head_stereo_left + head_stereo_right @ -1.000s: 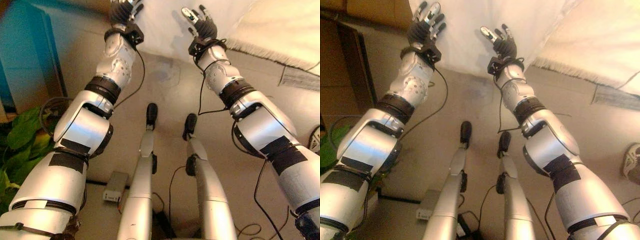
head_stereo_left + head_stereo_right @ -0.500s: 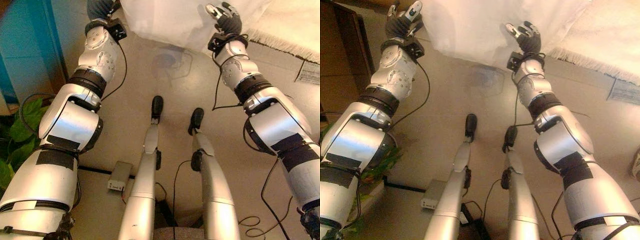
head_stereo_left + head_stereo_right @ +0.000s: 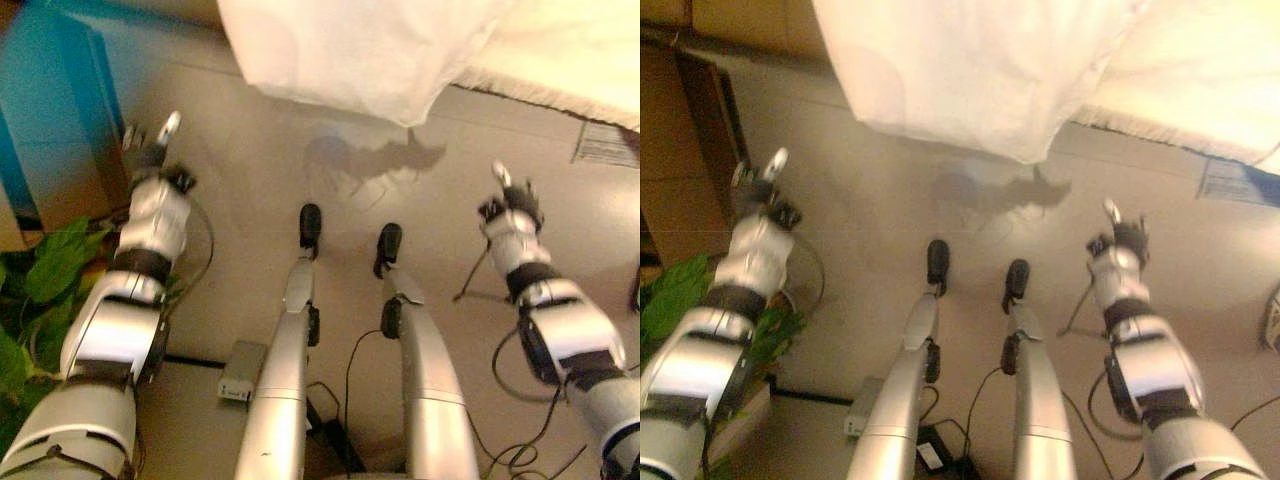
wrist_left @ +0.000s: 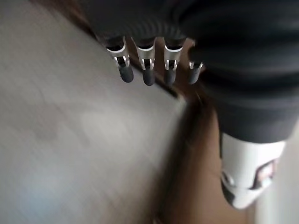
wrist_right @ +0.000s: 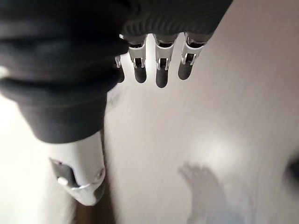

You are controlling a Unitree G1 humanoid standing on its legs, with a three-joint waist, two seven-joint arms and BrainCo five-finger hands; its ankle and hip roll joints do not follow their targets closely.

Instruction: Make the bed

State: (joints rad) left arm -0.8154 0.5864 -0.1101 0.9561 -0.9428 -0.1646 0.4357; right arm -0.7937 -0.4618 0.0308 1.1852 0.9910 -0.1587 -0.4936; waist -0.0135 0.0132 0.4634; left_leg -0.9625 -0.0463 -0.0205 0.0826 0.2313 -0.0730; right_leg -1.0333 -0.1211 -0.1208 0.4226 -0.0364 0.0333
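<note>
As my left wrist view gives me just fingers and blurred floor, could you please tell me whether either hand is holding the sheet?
Observer: No. The white sheet hangs free ahead of both hands, with one corner drooping toward the floor.
Operator: Thank you. Where is the right hand?
Observer: The right hand is low over the floor, fingers straight and holding nothing.
Operator: And what is near the left hand?
Observer: The left hand, also empty, is beside a brown cabinet, with a green plant nearer the robot.
</note>
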